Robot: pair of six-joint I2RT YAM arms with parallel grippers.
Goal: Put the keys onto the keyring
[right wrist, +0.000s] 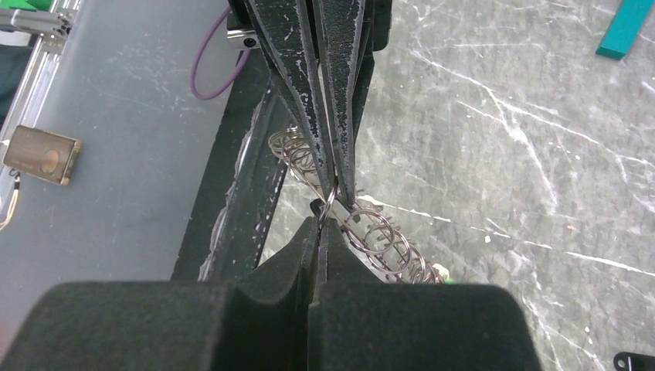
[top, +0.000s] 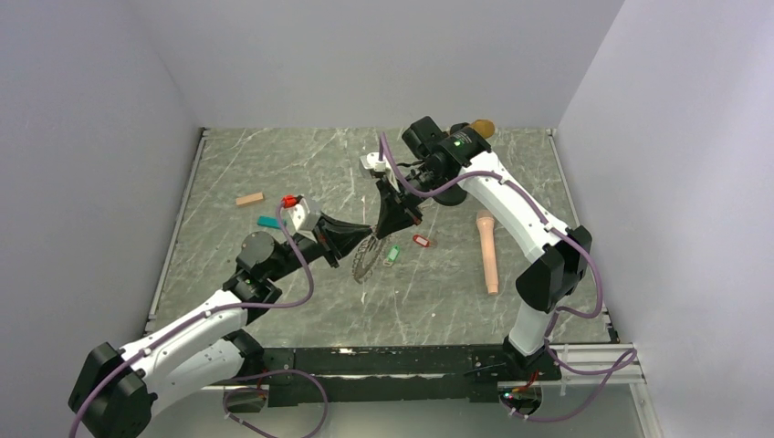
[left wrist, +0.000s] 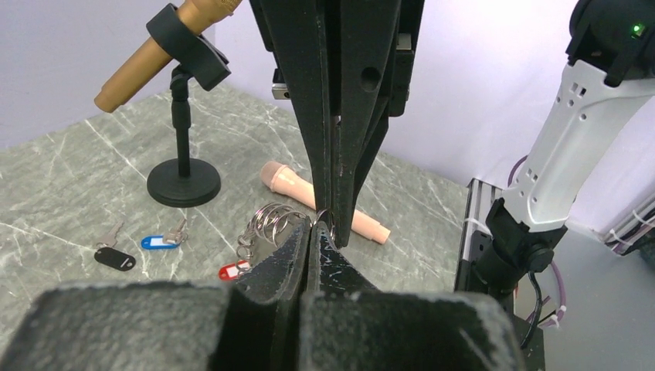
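Left end effector [left wrist: 310,232] and right end effector [right wrist: 321,228] both pinch shut on the keyring [top: 367,262] — likely steadying one coil for threading — while the keys [top: 393,254] lie loose at its 3 o'clock.

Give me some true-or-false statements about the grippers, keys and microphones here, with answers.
The left gripper and right gripper are both shut on the keyring. True.
The pink microphone sits in the stand. False: it lies flat on the table; the gold microphone is clipped there.
The blue-tagged key is on the keyring. False: it lies apart, beside the black-tagged key.
The teal block lies nearer the left gripper than the right. True.
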